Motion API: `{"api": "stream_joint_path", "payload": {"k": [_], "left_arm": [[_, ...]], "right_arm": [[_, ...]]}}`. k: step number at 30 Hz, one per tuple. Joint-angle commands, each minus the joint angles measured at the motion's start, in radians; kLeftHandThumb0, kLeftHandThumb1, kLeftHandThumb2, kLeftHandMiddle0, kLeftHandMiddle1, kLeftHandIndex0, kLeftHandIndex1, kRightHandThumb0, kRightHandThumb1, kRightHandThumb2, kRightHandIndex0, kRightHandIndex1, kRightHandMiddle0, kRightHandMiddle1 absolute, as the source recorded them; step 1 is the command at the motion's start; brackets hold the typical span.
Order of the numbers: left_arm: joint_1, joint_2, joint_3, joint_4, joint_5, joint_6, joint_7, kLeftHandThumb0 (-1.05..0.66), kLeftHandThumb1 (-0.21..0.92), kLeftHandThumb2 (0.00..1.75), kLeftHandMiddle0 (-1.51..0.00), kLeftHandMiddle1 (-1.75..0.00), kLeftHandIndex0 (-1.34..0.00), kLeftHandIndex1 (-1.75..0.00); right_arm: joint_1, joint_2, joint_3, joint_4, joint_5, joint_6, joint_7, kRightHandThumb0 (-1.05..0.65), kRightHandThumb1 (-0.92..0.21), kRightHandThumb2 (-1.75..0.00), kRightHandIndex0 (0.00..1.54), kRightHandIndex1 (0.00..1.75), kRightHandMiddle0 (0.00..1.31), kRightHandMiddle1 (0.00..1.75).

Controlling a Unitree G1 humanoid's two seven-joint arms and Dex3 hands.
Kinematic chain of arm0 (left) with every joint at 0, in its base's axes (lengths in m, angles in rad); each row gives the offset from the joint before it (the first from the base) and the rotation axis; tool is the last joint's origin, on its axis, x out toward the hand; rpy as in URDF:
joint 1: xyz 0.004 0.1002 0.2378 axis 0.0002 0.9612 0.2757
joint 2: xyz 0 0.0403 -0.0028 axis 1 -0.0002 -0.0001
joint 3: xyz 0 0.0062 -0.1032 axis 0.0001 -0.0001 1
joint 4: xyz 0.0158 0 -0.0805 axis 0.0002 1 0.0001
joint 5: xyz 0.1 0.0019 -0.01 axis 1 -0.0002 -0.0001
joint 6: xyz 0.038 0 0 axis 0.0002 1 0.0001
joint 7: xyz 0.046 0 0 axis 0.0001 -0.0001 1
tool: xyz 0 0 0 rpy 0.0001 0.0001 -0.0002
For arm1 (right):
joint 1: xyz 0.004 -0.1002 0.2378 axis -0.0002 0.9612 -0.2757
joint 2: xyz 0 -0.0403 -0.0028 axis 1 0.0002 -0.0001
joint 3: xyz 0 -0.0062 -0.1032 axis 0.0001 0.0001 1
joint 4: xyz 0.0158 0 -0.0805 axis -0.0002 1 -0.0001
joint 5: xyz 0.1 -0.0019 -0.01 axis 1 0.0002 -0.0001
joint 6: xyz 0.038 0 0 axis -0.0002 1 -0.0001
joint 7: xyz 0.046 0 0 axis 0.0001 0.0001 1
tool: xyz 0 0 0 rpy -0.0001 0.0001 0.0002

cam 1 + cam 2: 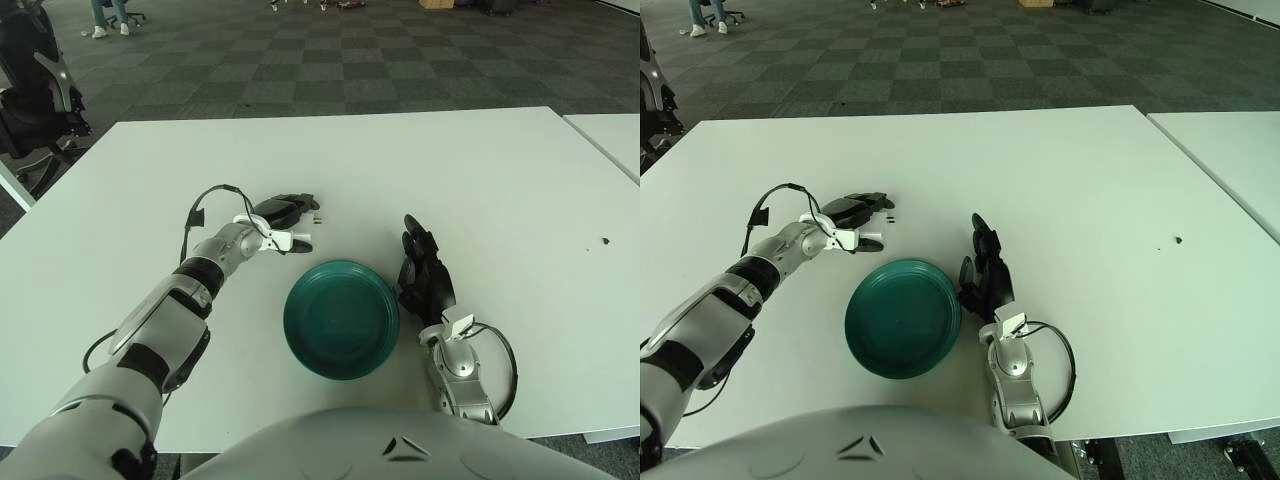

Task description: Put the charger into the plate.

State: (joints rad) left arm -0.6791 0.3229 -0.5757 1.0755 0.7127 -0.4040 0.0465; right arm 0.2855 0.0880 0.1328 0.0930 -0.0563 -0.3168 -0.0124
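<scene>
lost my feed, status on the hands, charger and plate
Left robot hand closing on charger, beyond the plate's far-left rim. Right robot hand open, idle right of plate. Plate holds nothing, path clear.

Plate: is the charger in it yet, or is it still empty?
Empty. The green plate shows only its bare inside. The white charger is at the left hand, beyond the plate's far-left rim. The right hand shows right of the plate.

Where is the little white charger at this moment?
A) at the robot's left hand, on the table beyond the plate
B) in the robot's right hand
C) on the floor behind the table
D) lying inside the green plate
A: the white charger sits at the left hand, on the table up and to the left of the empty green plate; the right hand beside the plate's right rim holds nothing.
</scene>
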Motion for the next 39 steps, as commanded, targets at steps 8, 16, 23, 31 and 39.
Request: {"api": "stream_joint_path", "payload": {"k": [8, 16, 23, 31, 39], "left_arm": [[0.023, -0.031, -0.034, 0.103, 0.019, 0.039, 0.047, -0.08, 0.35, 1.23, -0.55, -1.65, -0.47, -1.72], [0.049, -0.059, 0.021, 0.086, -0.053, 0.079, 0.07, 0.0, 0.2, 1.39, -0.72, -1.58, -0.53, -1.75], [0.068, -0.047, 0.043, 0.045, -0.085, 0.061, 0.072, 0.0, 0.17, 1.42, -0.76, -1.56, -0.53, -1.75], [0.052, 0.009, 0.068, -0.035, -0.102, 0.051, 0.039, 0.0, 0.14, 1.46, -0.79, -1.56, -0.55, -1.75], [0.08, 0.135, 0.144, -0.379, -0.13, 0.062, -0.051, 0.0, 0.13, 1.5, -0.78, -1.63, -0.54, -1.75]], "right_arm": [[0.058, -0.011, -0.017, 0.112, 0.015, 0.091, -0.003, -0.91, -0.92, -0.95, 0.01, 0.0, 0.0, 0.13], [0.053, -0.012, -0.019, 0.112, 0.025, 0.092, 0.007, -0.9, -0.92, -0.95, 0.01, 0.0, 0.0, 0.12], [0.054, -0.011, -0.02, 0.115, 0.028, 0.069, 0.009, -0.89, -0.92, -0.94, 0.01, 0.0, 0.0, 0.15], [0.063, -0.01, -0.019, 0.11, 0.033, 0.071, 0.012, -0.89, -0.92, -0.93, 0.01, 0.0, 0.0, 0.19], [0.078, -0.009, -0.015, 0.089, 0.018, 0.088, -0.006, -0.9, -0.92, -0.93, 0.01, 0.0, 0.0, 0.19]]}}
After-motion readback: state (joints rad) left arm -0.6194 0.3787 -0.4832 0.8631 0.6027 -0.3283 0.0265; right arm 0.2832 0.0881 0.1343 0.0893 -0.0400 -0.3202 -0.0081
